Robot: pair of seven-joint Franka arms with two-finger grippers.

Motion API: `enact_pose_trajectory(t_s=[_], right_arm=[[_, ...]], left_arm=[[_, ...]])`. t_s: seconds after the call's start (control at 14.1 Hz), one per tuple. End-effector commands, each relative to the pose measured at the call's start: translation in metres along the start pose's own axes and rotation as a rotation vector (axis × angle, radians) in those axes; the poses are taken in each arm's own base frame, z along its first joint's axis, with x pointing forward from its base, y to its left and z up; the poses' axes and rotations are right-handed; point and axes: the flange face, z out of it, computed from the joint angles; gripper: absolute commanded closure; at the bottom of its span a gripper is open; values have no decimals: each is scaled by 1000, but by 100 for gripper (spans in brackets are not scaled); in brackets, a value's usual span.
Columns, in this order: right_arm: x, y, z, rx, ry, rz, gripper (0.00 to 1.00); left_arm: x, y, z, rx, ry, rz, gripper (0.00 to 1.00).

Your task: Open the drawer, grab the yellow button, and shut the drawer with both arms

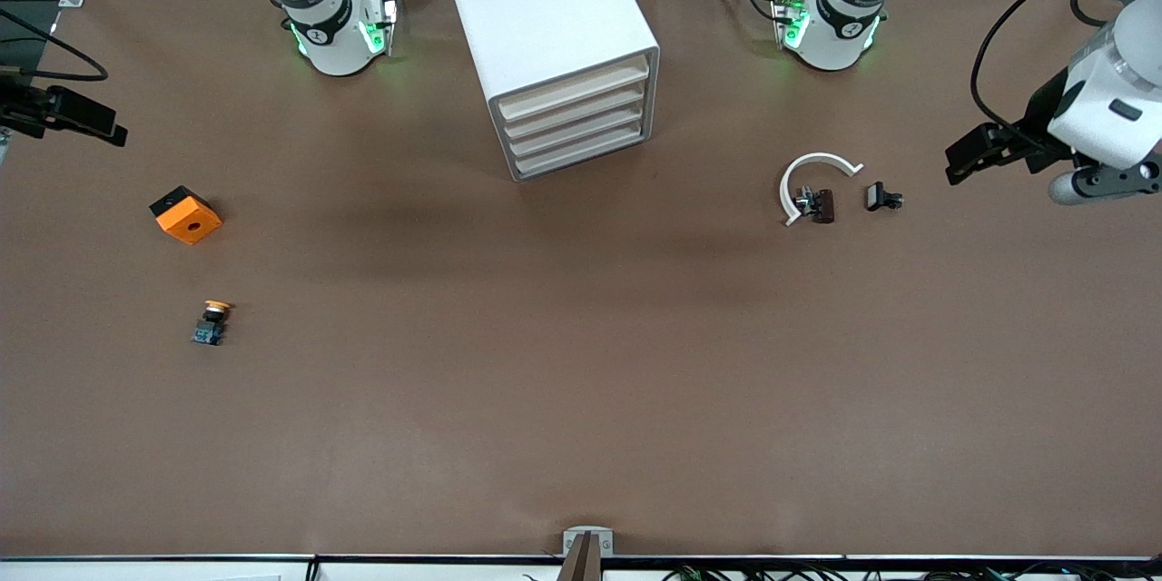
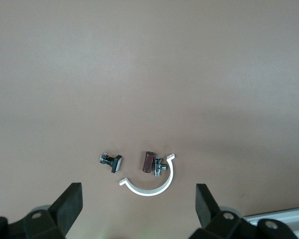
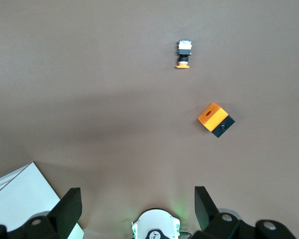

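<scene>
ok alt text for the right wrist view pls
The right hand hangs open above a brown table, holding nothing. On the table lie a small orange-capped button and an orange block with a black end, apart from each other; a corner of the white cabinet shows at the edge.

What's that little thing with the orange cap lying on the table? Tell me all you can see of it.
The button is a tiny push-button switch: a round orange-yellow cap, a dark neck, and a blocky black-and-blue body, plastic by the look. It lies on its side on the bare brown table, toward the right arm's end, nearer the front camera than the orange block. Nothing touches it but the table. In the right wrist view its body end looks pale.
</scene>
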Motion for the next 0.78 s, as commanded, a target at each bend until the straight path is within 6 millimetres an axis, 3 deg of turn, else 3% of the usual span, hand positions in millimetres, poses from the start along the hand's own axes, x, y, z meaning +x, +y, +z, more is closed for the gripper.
enact_pose_trajectory(t_s=[0.0, 0.28, 0.71], right_arm=[[-16, 5, 1, 24, 13, -21, 0], [-21, 6, 13, 27, 55, -22, 0], [-34, 7, 3, 31, 102, -20, 0]], left_arm=[[-19, -9, -10, -8, -10, 17, 0], [-19, -9, -11, -8, -10, 17, 0], [-16, -17, -11, -12, -14, 42, 0]])
